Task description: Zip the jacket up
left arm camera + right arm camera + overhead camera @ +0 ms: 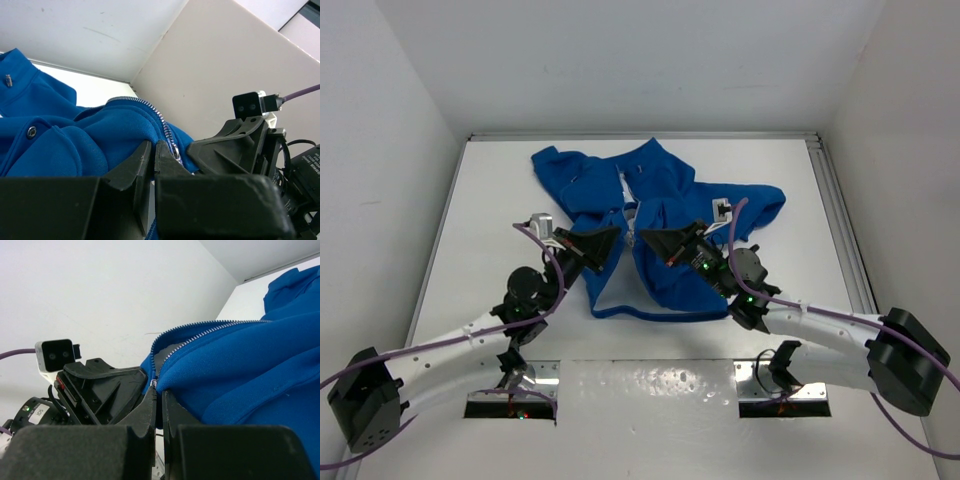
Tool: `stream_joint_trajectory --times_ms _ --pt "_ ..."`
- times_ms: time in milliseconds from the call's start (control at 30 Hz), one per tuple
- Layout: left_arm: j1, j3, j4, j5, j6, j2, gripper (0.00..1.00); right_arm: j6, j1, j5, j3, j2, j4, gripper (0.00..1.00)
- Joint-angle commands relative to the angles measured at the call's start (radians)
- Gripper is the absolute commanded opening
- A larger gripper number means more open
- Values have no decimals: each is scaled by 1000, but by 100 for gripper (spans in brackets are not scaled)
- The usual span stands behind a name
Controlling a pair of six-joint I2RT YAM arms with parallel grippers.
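Observation:
The royal-blue jacket (665, 190) lies crumpled on the white table, its front partly open and its pale zipper (625, 195) running down the middle. My left gripper (618, 240) and right gripper (643, 240) meet tip to tip at the lower front opening. In the left wrist view my left gripper (154, 149) is shut on the jacket's (75, 145) front edge, beside the zipper teeth (145, 104) and a metal slider (175, 149). In the right wrist view my right gripper (160, 394) is shut on the other front edge (250, 370), at the lower end of its zipper teeth (210, 330).
White walls enclose the table (500, 200) on the left, back and right. A metal rail (835, 200) runs along the right edge. A shiny metal plate (650, 380) lies between the arm bases at the near edge.

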Motion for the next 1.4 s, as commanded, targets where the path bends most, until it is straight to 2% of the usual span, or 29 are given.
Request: stream_joint_trajectory --times_ms 0,1367 --pt "-11 37 72 2 -2 9 0 -14 0 0 27 -12 96 0" --pt "-11 48 61 19 -15 21 0 -7 0 -29 -18 -27 110 0"
